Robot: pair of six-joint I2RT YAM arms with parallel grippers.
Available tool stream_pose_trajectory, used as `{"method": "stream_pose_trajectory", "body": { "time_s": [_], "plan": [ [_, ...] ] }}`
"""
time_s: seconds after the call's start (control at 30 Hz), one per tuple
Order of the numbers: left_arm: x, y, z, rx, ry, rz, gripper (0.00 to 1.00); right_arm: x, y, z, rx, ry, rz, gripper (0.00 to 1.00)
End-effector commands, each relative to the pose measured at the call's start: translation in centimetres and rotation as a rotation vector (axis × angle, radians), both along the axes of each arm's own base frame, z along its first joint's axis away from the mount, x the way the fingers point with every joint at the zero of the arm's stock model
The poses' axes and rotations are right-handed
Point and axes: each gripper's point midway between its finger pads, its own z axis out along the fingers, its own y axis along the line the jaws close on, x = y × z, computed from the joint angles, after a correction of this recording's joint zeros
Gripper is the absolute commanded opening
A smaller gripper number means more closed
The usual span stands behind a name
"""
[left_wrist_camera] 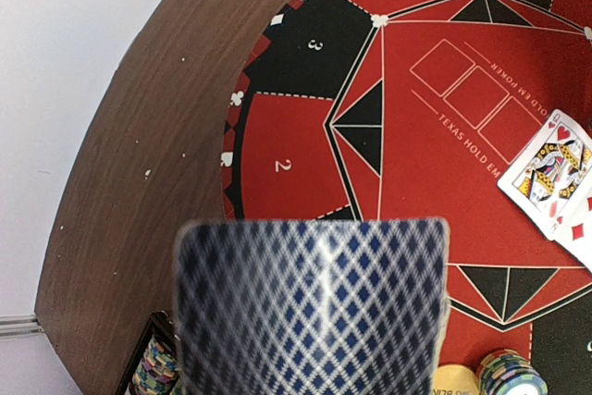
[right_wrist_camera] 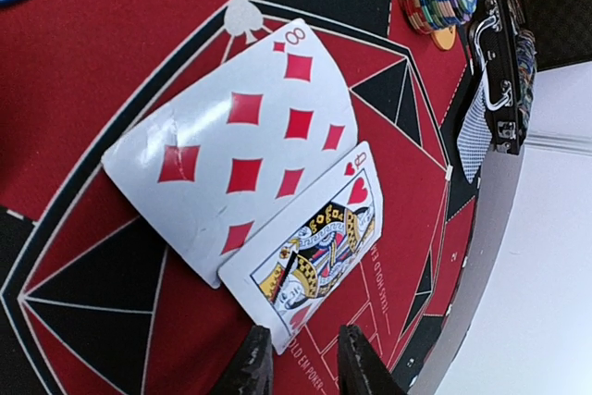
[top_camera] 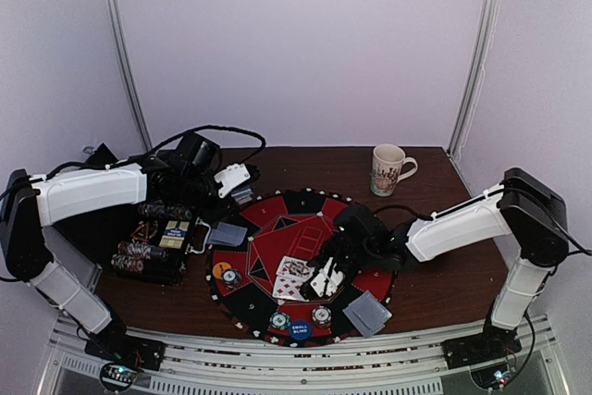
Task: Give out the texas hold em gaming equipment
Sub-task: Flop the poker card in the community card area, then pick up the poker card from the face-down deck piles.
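You are looking at a brown worktop (top_camera: pixel 444 284) with a round red-and-black poker mat (top_camera: pixel 276 245) at its near middle. A black case (top_camera: pixel 157 242) holding rows of chips sits just left of the mat, and a white patterned mug (top_camera: pixel 388 169) stands beyond its far right edge. Your left gripper (top_camera: pixel 240 190) hangs over the mat's far left rim, clamped on a blue-backed card (left_wrist_camera: pixel 310 307). That card fills the bottom of the left wrist view and hides the fingers. Your right gripper (right_wrist_camera: pixel 305 363) is low over the mat's centre, with its fingers a narrow gap apart and nothing between them. Face up just in front of it lie the eight of diamonds (right_wrist_camera: pixel 236 145) and the queen of hearts (right_wrist_camera: pixel 310 247). The queen overlaps the eight's edge, and its near corner is just beside one finger. A face-down pair (top_camera: pixel 228 233) lies on the mat's left side and another pair (top_camera: pixel 367 312) at its near right rim. Small chip stacks sit on the mat at the left (top_camera: pixel 231 277) and along the near rim (top_camera: pixel 279 321) (top_camera: pixel 321 314). An orange button (top_camera: pixel 220 269) touches the left stack, and the blue small blind button (top_camera: pixel 300 328) lies between the two near stacks.
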Motion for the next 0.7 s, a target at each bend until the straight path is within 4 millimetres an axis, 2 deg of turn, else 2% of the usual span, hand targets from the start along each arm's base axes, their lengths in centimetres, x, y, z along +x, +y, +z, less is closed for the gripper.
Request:
{"method": "stream_pose_trajectory", "body": {
  "time_s": [0.0,0.13,0.23,0.33,0.4,0.47,0.5,0.57,0.67],
  "plan": [
    [1.1,-0.6,1.6,-0.038,-0.047,-0.004,0.32,0.1,-0.1,2.2,0.069,0.032,-0.057,0.28],
    [1.0,-0.5,1.6,-0.037,-0.047,-0.006,0.33,-0.2,0.2,5.0,0.200,0.136,-0.095,0.33],
    [1.0,-0.6,1.7,-0.039,-0.050,-0.007,0.33,0.0,0.4,7.2,0.352,0.253,-0.197,0.34],
    [1.0,-0.6,1.8,-0.041,-0.048,-0.008,0.33,1.2,0.7,11.7,0.603,0.426,-0.330,0.37],
    [1.0,-0.7,1.8,-0.044,-0.049,-0.011,0.33,3.4,-0.2,16.5,0.863,0.582,-0.449,0.46],
    [0.8,-0.8,1.9,-0.048,-0.045,-0.022,0.33,6.1,-1.2,20.4,1.081,0.806,-0.590,0.62],
    [0.7,-0.9,1.9,-0.051,-0.042,-0.033,0.33,8.2,-1.7,21.7,1.144,0.942,-0.671,0.67],
    [0.4,-1.2,1.9,-0.058,-0.036,-0.053,0.32,10.5,-0.6,22.4,1.102,1.223,-0.770,0.71],
    [0.1,-1.4,2.1,-0.069,-0.035,-0.070,0.33,11.9,2.0,21.1,0.923,1.503,-0.888,0.75]
  ]
}}
